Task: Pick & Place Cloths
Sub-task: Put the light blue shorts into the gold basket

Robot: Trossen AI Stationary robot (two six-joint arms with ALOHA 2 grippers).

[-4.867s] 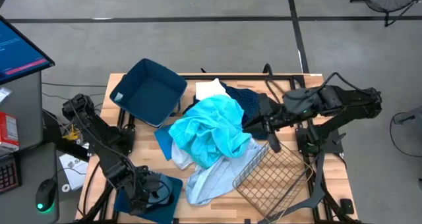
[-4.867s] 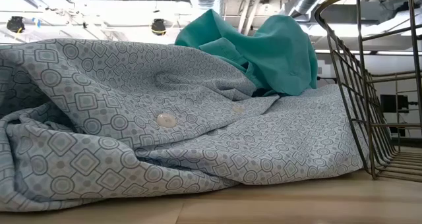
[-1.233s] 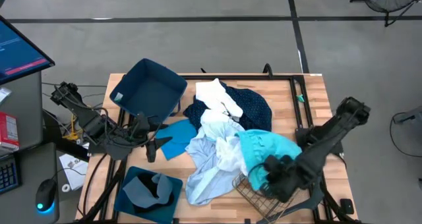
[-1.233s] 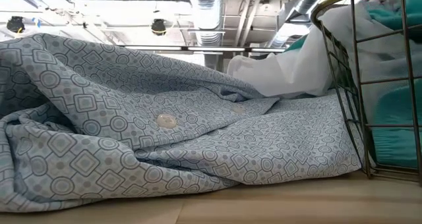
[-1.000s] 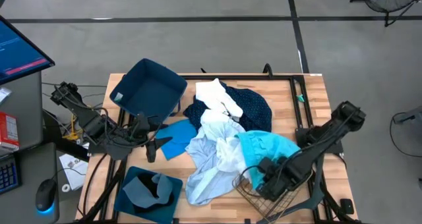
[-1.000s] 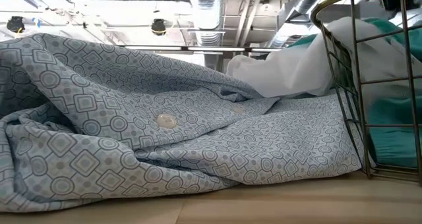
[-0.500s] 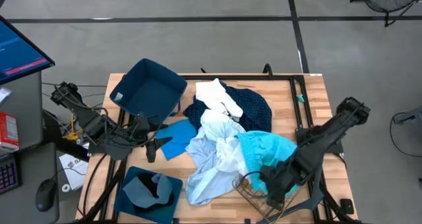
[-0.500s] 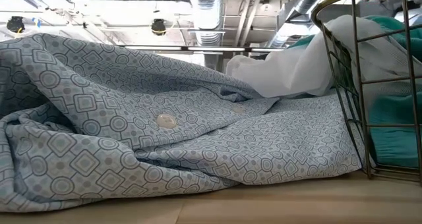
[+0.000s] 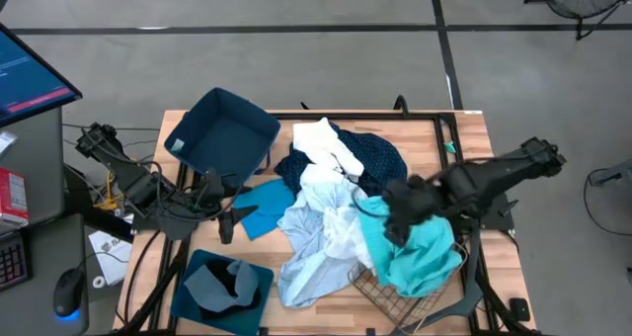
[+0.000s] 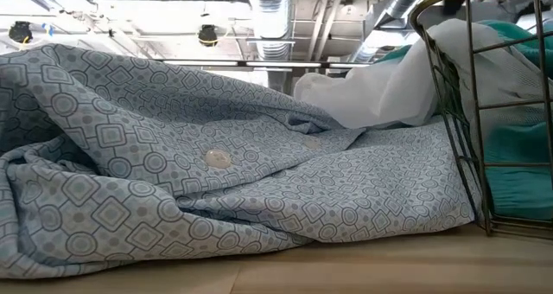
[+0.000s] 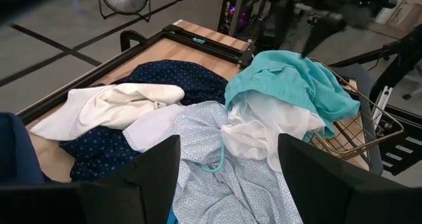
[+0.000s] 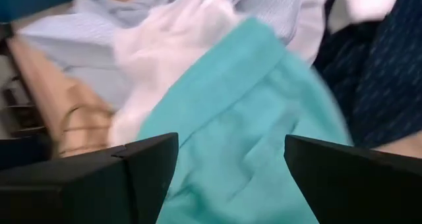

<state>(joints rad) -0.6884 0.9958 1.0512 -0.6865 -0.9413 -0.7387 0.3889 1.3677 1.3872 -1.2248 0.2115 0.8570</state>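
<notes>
The cloths lie heaped mid-table: a navy dotted one (image 9: 370, 158), a white one (image 9: 324, 138) on it, another white one (image 9: 331, 193) and a pale blue patterned one (image 9: 301, 262). The cyan cloth (image 9: 417, 252) lies draped in and over the wire basket (image 9: 380, 292), also seen through its bars (image 10: 518, 173). My right gripper (image 9: 393, 227) hangs open just above the cyan cloth (image 12: 237, 118), touching nothing. My left gripper (image 9: 235, 220) waits open at the left, facing the heap (image 11: 227, 151). A grey cloth (image 9: 225, 280) lies in a dark blue bin.
A dark blue bin (image 9: 225, 133) stands tilted at the far left, and a second one (image 9: 188, 296) holds the grey cloth at the near left. A flat blue piece (image 9: 262, 203) lies by my left gripper. The patterned cloth (image 10: 216, 182) fills the low view beside the basket (image 10: 458, 112).
My right gripper has let go of the cyan cloth and now hangs lower. The cyan cloth has settled over the basket.
</notes>
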